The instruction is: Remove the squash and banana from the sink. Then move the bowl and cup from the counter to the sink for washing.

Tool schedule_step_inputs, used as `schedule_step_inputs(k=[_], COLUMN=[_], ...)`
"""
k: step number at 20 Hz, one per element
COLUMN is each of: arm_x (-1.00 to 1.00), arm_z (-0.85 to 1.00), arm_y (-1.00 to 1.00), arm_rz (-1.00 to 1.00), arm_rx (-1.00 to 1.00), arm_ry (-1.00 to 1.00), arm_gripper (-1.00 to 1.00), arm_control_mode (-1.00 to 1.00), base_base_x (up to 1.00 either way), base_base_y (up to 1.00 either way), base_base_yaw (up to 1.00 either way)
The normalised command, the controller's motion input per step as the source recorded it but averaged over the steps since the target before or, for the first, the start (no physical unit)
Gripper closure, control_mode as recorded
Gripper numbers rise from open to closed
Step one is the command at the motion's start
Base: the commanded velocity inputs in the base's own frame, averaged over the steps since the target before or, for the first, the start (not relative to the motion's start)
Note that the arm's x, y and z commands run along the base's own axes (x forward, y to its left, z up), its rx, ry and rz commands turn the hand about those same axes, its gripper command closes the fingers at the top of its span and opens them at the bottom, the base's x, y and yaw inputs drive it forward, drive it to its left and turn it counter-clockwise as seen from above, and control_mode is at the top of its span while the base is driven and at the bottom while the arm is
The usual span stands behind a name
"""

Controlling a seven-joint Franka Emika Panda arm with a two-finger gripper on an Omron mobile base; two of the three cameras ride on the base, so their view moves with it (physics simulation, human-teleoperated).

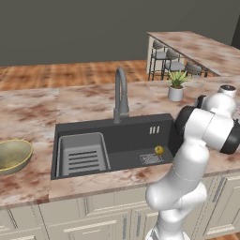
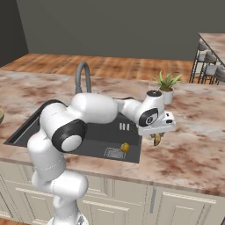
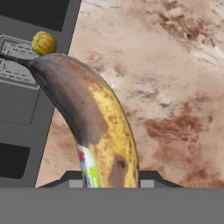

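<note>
My gripper (image 2: 157,135) is shut on the banana (image 2: 157,139), a brown-spotted yellow one with a small sticker, and holds it just above the marble counter (image 2: 184,145) right of the sink (image 2: 94,140). In the hand view the banana (image 3: 96,118) runs up from between my fingertips over the counter's edge. The small round squash (image 1: 159,150) lies in the sink's right part beside the drain, and appears again as the squash (image 2: 125,147) and the squash (image 3: 43,43). The olive bowl (image 1: 13,154) sits on the counter far left of the sink. The cup is out of view.
A grey gooseneck faucet (image 1: 121,93) stands behind the basin, and a ribbed tray insert (image 1: 82,154) fills its left part. A potted plant (image 2: 166,88) stands on the counter behind my hand. Bar stools (image 1: 168,58) line a far counter.
</note>
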Motion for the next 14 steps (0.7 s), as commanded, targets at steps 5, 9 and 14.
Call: schedule_step_inputs(k=[5, 9, 14], arm_x=[0.0, 0.0, 0.0], arm_z=[-0.15, -0.17, -0.17], arm_y=[-0.08, -0.06, -0.06], arm_rz=[0.0, 0.0, 0.0], arm_rx=[0.09, 0.08, 0.03], arm_ry=[0.0, 0.0, 0.0], arm_gripper=[1.0, 1.0, 1.0], arm_control_mode=[-1.0, -1.0, -1.0], base_base_x=[0.0, 0.0, 0.0], base_base_y=[0.0, 0.0, 0.0], base_base_yaw=[0.0, 0.0, 0.0])
